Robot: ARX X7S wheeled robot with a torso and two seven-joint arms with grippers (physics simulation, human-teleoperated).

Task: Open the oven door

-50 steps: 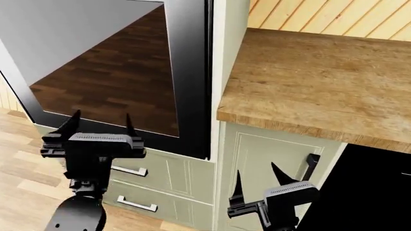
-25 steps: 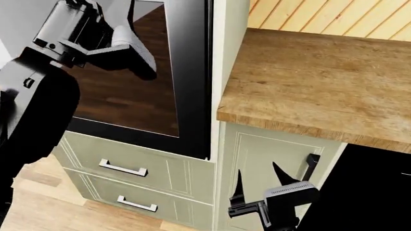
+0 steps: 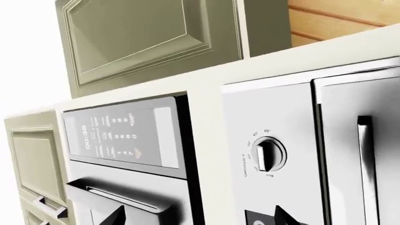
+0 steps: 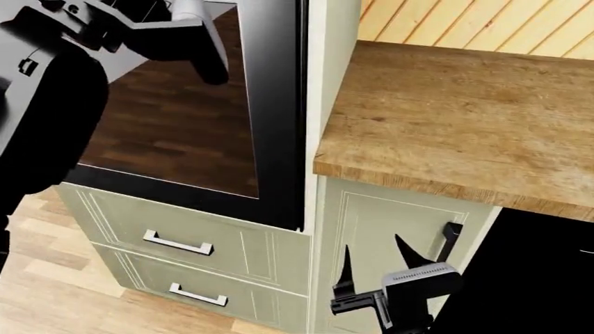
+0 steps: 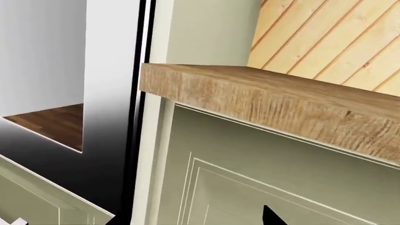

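Glossy black oven door (image 4: 274,104), floor-mirroring glass; right tool (image 4: 376,268) spread, empty; left unclear.

The oven door (image 4: 186,125) stands at the left of the head view, with two drawers (image 4: 199,240) stacked below it. To its right, past a cabinet side panel (image 4: 330,76), a countertop (image 4: 464,118) runs back to a plank wall (image 4: 483,24). A cabinet door (image 4: 371,236) sits under the countertop. The left arm (image 4: 46,111) is raised before the oven door; the right gripper (image 4: 376,268) hangs low before the cabinet door.
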